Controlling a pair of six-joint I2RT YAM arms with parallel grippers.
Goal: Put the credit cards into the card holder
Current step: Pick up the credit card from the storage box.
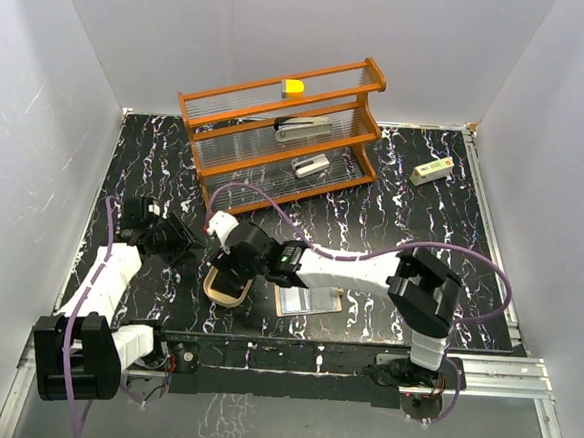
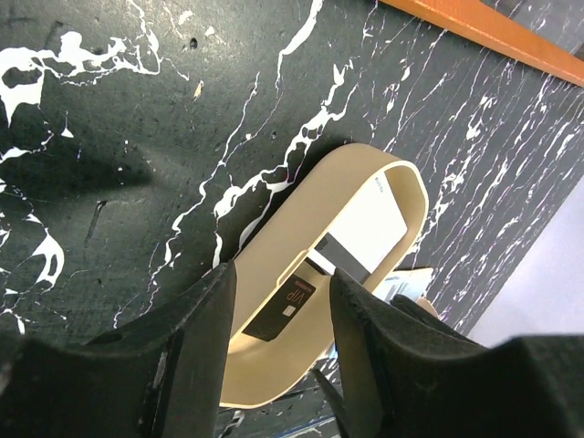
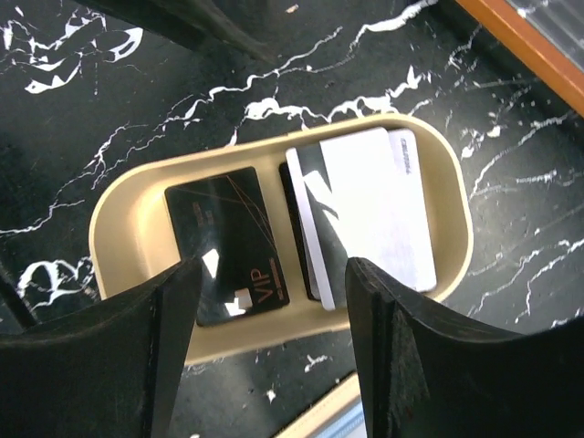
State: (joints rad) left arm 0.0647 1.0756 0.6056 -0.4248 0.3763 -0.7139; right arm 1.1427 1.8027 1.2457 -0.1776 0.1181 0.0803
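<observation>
The tan oval tray lies on the black marbled table, and also shows in the top view [image 1: 225, 293] and the left wrist view [image 2: 412, 187]. Inside it lie a black VIP card [image 3: 226, 239] and, beside it, a white-faced card [image 3: 370, 214] stacked on a dark card with white stripes. The black card [image 2: 285, 308] and white card [image 2: 370, 224] also show in the left wrist view. My right gripper [image 3: 274, 365] hovers open and empty over the tray's right side. My left gripper [image 2: 278, 365] is open and empty, just left of the tray.
A tan folding wallet [image 1: 311, 303] lies open right of the tray. An orange wire rack [image 1: 278, 128] at the back holds grey stapler-like objects and a yellow block. A small white box [image 1: 432, 171] lies at the far right. White walls enclose the table.
</observation>
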